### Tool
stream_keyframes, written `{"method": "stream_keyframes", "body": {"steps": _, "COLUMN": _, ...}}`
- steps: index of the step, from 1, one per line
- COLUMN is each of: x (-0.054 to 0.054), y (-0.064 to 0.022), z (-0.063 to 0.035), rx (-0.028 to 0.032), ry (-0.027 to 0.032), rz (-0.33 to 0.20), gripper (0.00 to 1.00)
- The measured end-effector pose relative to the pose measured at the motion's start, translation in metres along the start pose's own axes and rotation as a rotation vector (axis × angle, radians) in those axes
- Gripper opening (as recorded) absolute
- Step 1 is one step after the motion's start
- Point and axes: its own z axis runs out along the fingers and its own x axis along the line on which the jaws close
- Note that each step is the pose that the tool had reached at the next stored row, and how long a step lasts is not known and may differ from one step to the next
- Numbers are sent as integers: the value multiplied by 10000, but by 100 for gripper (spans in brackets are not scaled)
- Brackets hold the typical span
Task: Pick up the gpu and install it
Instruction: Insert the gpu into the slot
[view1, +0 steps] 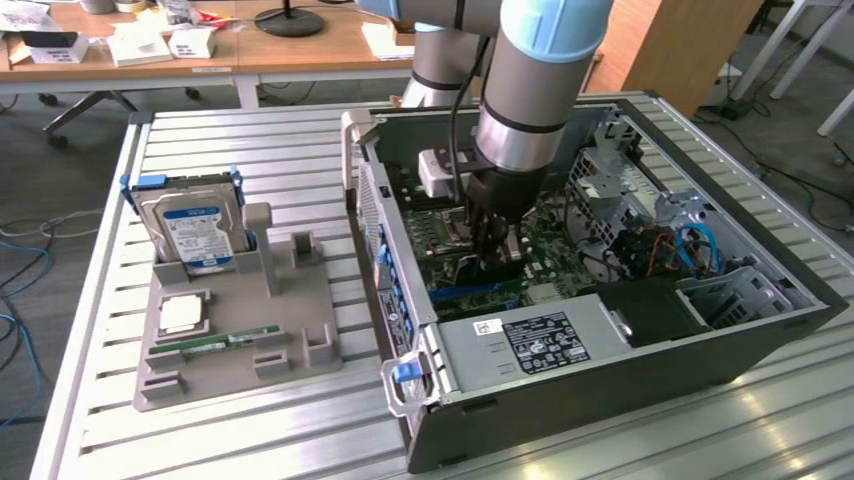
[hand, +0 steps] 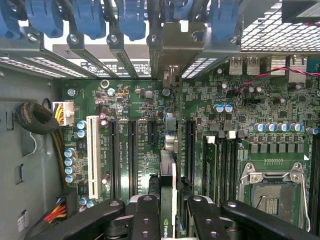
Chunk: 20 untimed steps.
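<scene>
**Item 1, grip.** Your black fingers (hand: 147, 220) are clenching on the gpu (hand: 168, 175), which is hanging edge-on between them above the green motherboard (hand: 150, 100). An NVIDIA mark is showing on the card's edge at the grip. You cannot tell whether the card is touching a slot.

**Item 2, close obstacles.** Black expansion slots (hand: 132, 155) are lying along both sides of the card. A white slot (hand: 92, 155) is sitting further out, and a sleeved cable bundle (hand: 35, 117) is curling by the wall.

**Item 3, further in.** The metal-framed CPU socket (hand: 272, 192) is sitting beyond the memory slots (hand: 220, 165). Blue clips (hand: 90, 17) are lining the case wall past the card's far end.

**Item 4, enclosure.** The computer case (view1: 747, 340) is lying open on the slatted metal surface (view1: 267, 140). Its power supply (view1: 527, 345) is carrying a label whose print is too small to read.

**Item 5, the exterior view's left.** A grey tray (view1: 300, 300) is sitting just beside the case. It is holding an upright hard drive (view1: 194, 230) with a blue-white label, a processor chip (view1: 183, 313) and a green RAM stick (view1: 220, 340).

**Item 6, background.** Wooden desks (view1: 307, 45) are standing behind.
</scene>
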Motion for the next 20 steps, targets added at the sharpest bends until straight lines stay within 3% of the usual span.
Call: {"method": "stream_keyframes", "body": {"steps": 20, "x": 0, "y": 7, "z": 8, "rx": 0, "ry": -1, "rz": 0, "gripper": 26}}
